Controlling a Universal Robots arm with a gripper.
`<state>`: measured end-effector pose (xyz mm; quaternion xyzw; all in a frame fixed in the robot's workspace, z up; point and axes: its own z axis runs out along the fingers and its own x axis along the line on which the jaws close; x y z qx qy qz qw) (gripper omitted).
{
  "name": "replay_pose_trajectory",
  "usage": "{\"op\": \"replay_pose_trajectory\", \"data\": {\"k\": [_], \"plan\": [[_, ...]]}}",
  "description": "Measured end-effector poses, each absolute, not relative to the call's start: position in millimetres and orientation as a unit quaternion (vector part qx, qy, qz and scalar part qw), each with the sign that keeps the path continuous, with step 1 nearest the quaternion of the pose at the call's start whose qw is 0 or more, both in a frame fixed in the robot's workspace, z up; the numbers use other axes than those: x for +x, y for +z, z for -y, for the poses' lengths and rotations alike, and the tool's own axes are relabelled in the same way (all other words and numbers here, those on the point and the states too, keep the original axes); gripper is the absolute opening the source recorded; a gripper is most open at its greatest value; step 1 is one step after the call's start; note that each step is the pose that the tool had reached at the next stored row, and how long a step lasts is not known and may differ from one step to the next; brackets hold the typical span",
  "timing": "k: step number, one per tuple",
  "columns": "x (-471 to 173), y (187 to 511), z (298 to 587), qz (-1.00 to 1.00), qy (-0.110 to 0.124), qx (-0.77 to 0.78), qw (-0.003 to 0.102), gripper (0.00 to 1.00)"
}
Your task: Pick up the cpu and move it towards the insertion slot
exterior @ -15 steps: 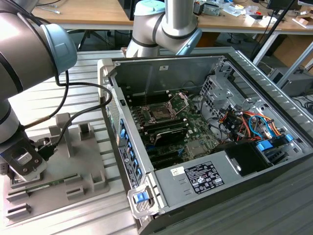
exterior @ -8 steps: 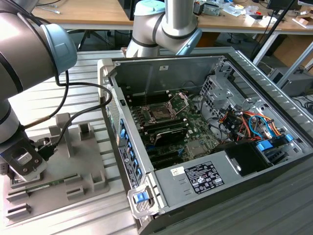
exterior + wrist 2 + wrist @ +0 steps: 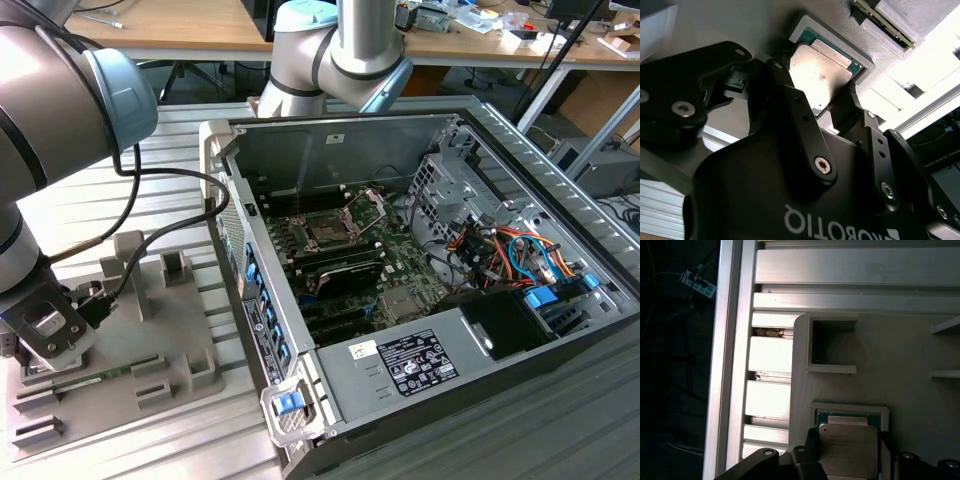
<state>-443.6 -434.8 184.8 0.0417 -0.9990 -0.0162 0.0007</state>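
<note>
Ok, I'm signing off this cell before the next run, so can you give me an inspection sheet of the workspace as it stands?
Surface: ribbed aluminium table carrying a grey plastic tray and an open metal computer case.
Job's things: small square silvery cpu lies in a tray recess; square metal-framed insertion slot sits on the green board inside the case, well apart from it.
Clutter: long thin green memory stick in the tray.
Grippers: black gripper sits over the cpu; whether it grips cannot be told.
Cables: black cable loops from the arm; orange and blue wires inside the case.
Surroundings: wooden benches behind.
</note>
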Motion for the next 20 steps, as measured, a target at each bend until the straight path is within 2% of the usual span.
{"op": "replay_pose_trajectory", "data": {"k": [20], "plan": [[-443.6, 195.7, 434.8, 0.999, -0.016, 0.042, 0.001, 0.55]]}}
